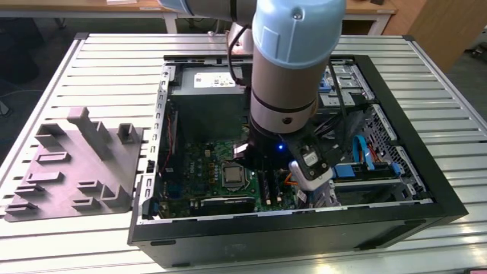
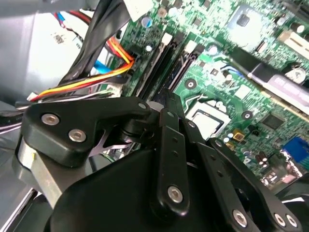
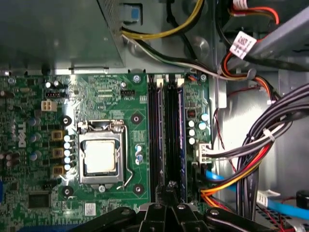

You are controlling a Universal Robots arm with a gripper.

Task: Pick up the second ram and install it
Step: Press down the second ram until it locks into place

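1. The gripper (image 3: 169, 191) is down inside the open computer case (image 1: 289, 229), right over one end of the memory slots (image 3: 154, 140). It's fully shut, with nothing between its fingers.
2. The second ram (image 3: 181, 140) looks to be the dark blue-green strip standing edge-on in the slot row nearest the cables. It runs straight from the gripper toward the far end of the board. I can't tell whether it's fully seated or only resting in the rail.
3. Risk one: the pressure lands at one end only. That could leave the stick tilted, with the far end riding high and its latch unclosed.
4. Risk two: the cable bundle (image 3: 251, 159) of black, red, orange and blue leads hangs just beside that slot. In the second wrist view the gripper (image 2: 166, 99) has the orange and yellow wires (image 2: 91, 83) close alongside, so a snag looks possible.
5. Risk three: slight misalignment could put the force on the slot wall or the motherboard (image 3: 111, 92) instead.
6. Contents of the case: the green motherboard with its CPU socket (image 3: 100, 157), the power supply (image 1: 199, 108), a blue-trimmed drive bay (image 1: 365, 168) and the wiring.
7. Outside, a grey moulded fixture (image 1: 76, 165) lies on the slatted table (image 1: 114, 63), at the exterior view's left of the case.
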